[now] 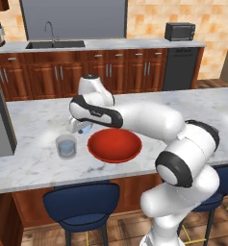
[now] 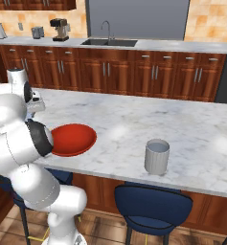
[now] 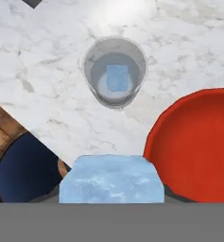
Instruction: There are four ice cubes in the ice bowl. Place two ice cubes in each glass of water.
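Hand view: jaws clamped on 1 ice cube [image 3: 110, 179], clear glass [image 3: 114, 73] beyond with 1 cube inside.

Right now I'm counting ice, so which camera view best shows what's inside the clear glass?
The hand view: it looks down into the clear glass, showing one ice cube inside. The left base view shows that glass from the side, contents indistinct. In the right base view I cannot make it out.
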Tool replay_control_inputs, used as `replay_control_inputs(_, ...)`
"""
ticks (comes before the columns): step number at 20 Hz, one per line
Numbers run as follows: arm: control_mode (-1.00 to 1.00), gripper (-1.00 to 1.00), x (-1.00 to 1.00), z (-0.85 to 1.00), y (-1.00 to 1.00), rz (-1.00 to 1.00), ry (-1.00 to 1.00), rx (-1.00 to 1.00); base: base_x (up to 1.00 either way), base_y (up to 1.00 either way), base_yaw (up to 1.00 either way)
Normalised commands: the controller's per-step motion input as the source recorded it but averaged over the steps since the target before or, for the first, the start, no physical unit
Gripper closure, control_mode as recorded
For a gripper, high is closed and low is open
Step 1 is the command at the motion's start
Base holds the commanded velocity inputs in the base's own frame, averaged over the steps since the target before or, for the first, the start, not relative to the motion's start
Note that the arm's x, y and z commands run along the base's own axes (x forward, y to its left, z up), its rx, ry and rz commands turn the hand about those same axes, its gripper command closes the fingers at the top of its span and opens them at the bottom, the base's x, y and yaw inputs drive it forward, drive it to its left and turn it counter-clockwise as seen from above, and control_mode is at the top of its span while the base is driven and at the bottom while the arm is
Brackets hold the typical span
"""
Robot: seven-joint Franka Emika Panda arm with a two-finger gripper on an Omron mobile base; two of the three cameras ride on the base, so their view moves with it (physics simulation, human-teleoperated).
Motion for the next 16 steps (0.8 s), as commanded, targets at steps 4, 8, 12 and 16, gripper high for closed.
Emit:
replay_control_inputs(4,-1.0,1.0,0.3,-0.32,0.25,0.0,0.05,-0.16,0.0,0.0,0.0)
replay_control_inputs(8,-1.0,1.0,0.31,-0.53,0.27,0.0,0.0,-0.1,0.0,0.0,0.0)
replay_control_inputs(12,-1.0,1.0,0.43,-0.29,0.3,0.0,0.0,-0.01,0.0,0.0,0.0)
replay_control_inputs(16,-1.0,1.0,0.45,-0.2,0.32,0.0,0.0,0.0,0.0,0.0,0.0)
